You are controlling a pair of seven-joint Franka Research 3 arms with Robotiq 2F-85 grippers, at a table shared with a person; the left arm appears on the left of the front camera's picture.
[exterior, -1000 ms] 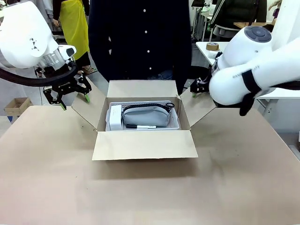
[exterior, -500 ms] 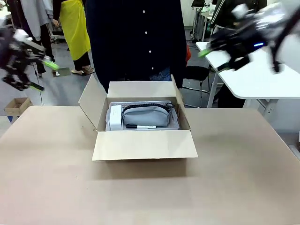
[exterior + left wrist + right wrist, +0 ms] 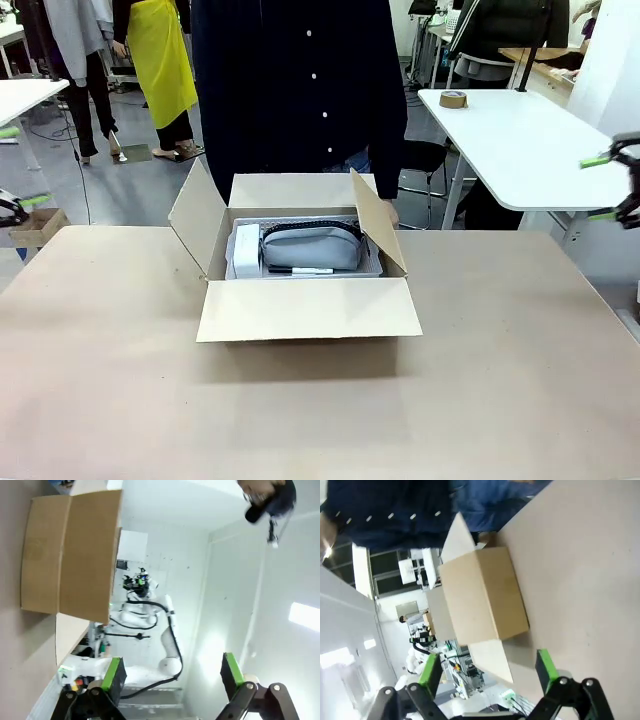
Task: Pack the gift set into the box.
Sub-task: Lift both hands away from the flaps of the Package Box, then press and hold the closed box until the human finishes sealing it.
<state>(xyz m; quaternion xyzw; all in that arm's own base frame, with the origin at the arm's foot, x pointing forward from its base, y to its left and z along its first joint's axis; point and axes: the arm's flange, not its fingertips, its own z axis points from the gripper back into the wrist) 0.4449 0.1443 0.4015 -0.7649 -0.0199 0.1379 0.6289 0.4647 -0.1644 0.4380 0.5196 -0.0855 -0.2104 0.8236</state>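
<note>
Arms gone, flaps risen
Left gripper point(image 3: 172, 676) and right gripper point(image 3: 599, 187) have swung off the box point(image 3: 310, 310); its right flap point(image 3: 378, 232) now stands beside a person's hand point(image 3: 389, 212).

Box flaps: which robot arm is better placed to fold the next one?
Probably left: the left flap stands open on that side, while the right flap leans inward with the person's hand behind it.
</note>
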